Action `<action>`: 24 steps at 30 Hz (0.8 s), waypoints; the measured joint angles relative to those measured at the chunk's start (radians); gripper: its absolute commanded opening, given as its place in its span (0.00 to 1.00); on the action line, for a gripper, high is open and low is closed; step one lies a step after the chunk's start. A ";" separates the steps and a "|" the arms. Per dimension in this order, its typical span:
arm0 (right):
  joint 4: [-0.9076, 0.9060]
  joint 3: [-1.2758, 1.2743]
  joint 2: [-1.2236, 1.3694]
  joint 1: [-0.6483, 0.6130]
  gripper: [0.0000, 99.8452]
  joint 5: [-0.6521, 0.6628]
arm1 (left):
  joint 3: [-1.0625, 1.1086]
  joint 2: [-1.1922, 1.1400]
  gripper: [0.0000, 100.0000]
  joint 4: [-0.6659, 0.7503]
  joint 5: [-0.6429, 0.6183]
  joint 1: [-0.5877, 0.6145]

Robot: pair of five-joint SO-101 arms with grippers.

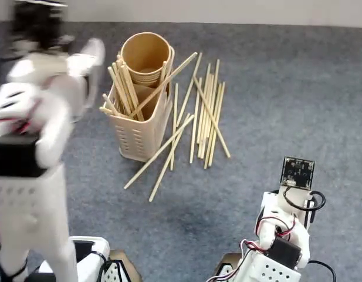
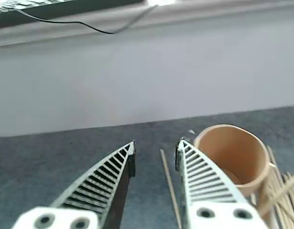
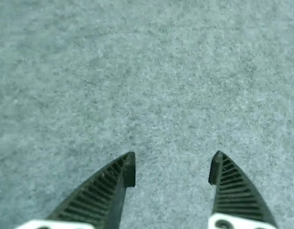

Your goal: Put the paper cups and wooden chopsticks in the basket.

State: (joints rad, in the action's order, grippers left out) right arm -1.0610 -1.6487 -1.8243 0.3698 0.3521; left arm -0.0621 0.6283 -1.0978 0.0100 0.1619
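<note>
Beige basket (image 1: pixel 139 138) sits upper centre of the high view, paper cups (image 1: pixel 146 56) stacked inside alongside some wooden chopsticks (image 1: pixel 127 88). More lie loose on grey carpet (image 1: pixel 286 88) right of it, a few leaning on the basket. Left gripper (image 2: pixel 156 148): claw spread, near the cups. Right gripper (image 3: pixel 171 167): claw spread over carpet.
</note>
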 measured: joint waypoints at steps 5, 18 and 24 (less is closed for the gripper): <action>0.000 0.000 0.000 0.000 0.25 0.000 | 0.072 -0.041 0.17 0.031 -0.100 0.236; -0.035 0.620 0.493 -0.287 0.25 -0.121 | 0.293 -0.612 0.17 -0.040 -0.359 0.292; 0.077 1.030 1.137 -0.493 0.25 -0.247 | 0.305 -0.760 0.17 0.112 -0.428 0.308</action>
State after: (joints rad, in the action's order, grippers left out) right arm -0.9843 -0.6191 -0.6874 -0.1227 0.1051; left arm 0.2432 -0.1312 -0.9858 -0.4181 0.4703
